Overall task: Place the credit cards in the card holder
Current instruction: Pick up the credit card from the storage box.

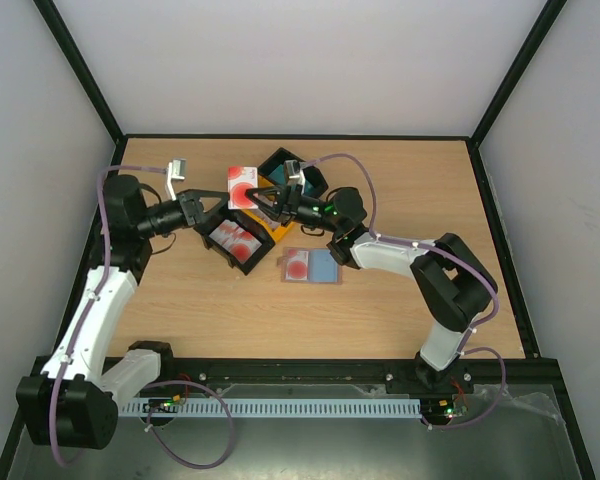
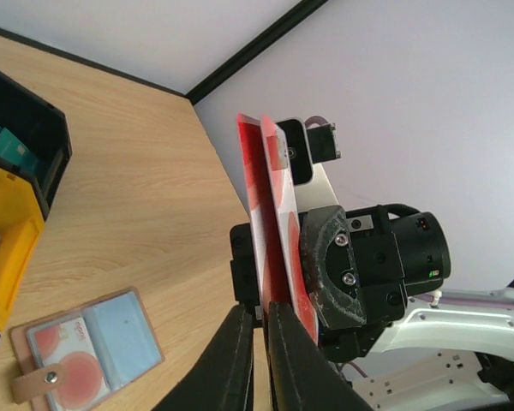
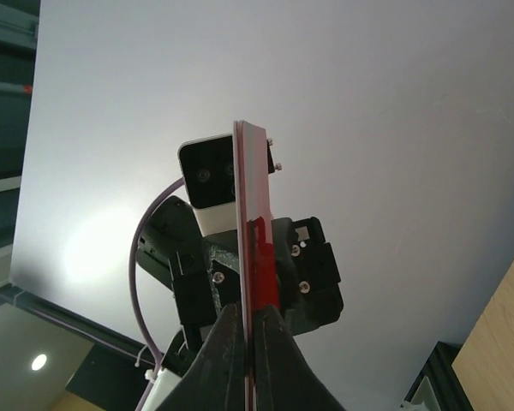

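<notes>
- The left gripper (image 2: pixel 259 315) reaches in from the left; its fingers are pressed together on the edge of two red-and-white cards (image 1: pixel 242 182); the cards are held about level in the air, clear of the table (image 1: pixel 410 190), over the trays.
- Nearer the arms in the top view sits a black tray (image 1: pixel 261 257); the spare red-and-white cards (image 1: pixel 238 240) lie in it, untouched.
- The right gripper (image 3: pixel 250 315) comes in from the other side and pinches the same two cards; both wrist views show the cards edge-on with the opposite gripper clamped just behind it, so both arms hold them at once; this reads as the two arms parting them in mid-air, though which arm is to keep which cannot be told.
- Further right and back is a second black tray (image 1: pixel 315 180) holding teal cards (image 2: pixel 2 141); a yellow tray (image 2: pixel 21 231) stands just beside it, its contents mostly out of view.
- The card holder (image 1: pixel 308 266) lies open and flat on the table, just right of the near tray and apart from both grippers; its left pocket shows a pocketed card (image 2: pixel 68 364), red and white; its right pocket is plain pale blue and looks empty.
- Progress, as a judgement: one card seems to be in; two are lifted but not yet over the holder; the tray stacks remain; most of the task is left.
</notes>
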